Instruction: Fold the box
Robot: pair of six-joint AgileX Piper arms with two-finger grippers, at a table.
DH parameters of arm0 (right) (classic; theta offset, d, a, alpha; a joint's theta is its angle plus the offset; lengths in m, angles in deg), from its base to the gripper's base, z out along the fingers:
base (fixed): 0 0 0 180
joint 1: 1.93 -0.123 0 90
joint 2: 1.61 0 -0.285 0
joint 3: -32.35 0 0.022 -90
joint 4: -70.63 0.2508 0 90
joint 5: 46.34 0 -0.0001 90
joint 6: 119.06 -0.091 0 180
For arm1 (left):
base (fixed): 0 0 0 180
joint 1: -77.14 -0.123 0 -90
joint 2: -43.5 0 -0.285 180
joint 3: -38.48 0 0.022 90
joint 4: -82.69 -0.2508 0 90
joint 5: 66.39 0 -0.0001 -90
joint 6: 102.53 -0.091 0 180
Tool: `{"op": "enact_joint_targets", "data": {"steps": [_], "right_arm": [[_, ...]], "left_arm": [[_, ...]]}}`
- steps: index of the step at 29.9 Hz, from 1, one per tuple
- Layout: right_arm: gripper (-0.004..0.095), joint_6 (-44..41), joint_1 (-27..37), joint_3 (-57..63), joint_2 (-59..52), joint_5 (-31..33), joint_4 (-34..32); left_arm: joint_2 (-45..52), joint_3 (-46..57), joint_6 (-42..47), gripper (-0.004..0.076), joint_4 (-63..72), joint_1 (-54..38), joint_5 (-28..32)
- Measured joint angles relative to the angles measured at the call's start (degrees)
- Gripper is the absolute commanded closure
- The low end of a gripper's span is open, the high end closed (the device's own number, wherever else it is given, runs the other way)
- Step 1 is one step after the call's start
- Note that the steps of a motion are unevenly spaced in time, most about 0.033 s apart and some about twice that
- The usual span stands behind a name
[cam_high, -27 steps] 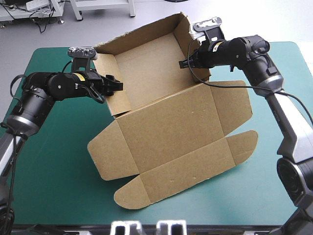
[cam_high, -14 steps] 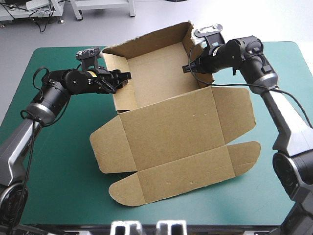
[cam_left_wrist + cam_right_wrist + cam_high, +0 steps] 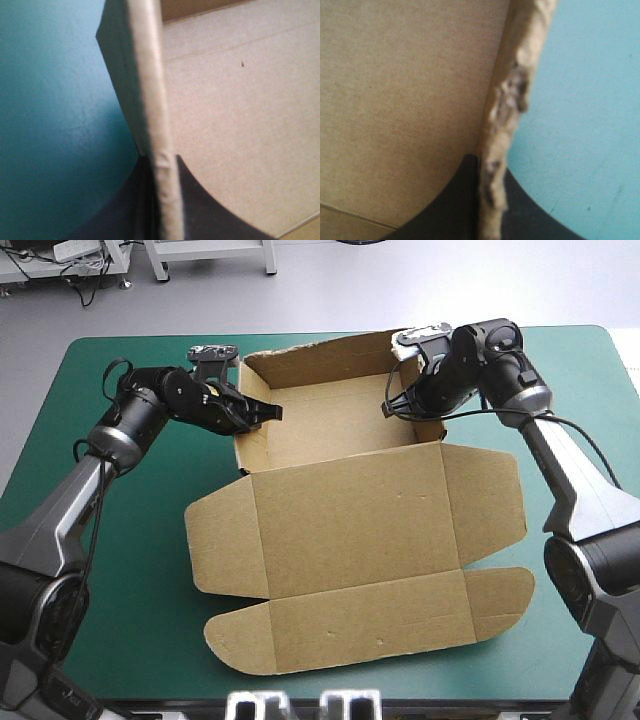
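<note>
Held up toward the tabletop's (image 3: pixel 110 580) far edge, brown box (image 3: pixel 350 530), walls raised, lid flat nearer, left jaws clamped on its left wall (image 3: pixel 150 75), right jaws on its right wall (image 3: pixel 520 60).

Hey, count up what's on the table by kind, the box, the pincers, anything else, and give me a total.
Brown box: 1
Black pincers: 2, the left pincer and the right pincer, each shut on a box wall
Teal-green cover: 1
Total: 4

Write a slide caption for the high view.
Left gripper and right gripper each clamp a side wall of the brown box, lid stretched out above the table.
</note>
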Motion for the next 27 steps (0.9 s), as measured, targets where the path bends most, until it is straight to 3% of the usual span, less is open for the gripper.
{"op": "enact_joint_targets", "data": {"steps": [6, 13, 20, 27], "right_arm": [[0.0932, -1.5, 0.6, 0.1, 1.6, 2.0, 0.4], [0.0931, -4.0, 0.6, 0.4, 2.7, 2.9, -1.3], [0.0932, -5.3, 0.6, 0.6, 4.9, 2.9, -3.9], [0.0932, -5.5, 0.6, 0.6, 9.4, 2.9, -1.9]], "left_arm": [[-8.0, -12.1, 0.8, 0.0734, -7.5, 3.4, -10.3], [-15.4, -20.5, 5.3, 0.0734, -17.1, 8.5, -18.3], [-19.7, -21.3, 12.2, 0.0734, -18.1, 9.7, -18.9], [-20.5, -21.3, 12.6, 0.0734, -20.0, 9.8, -19.2]]}}
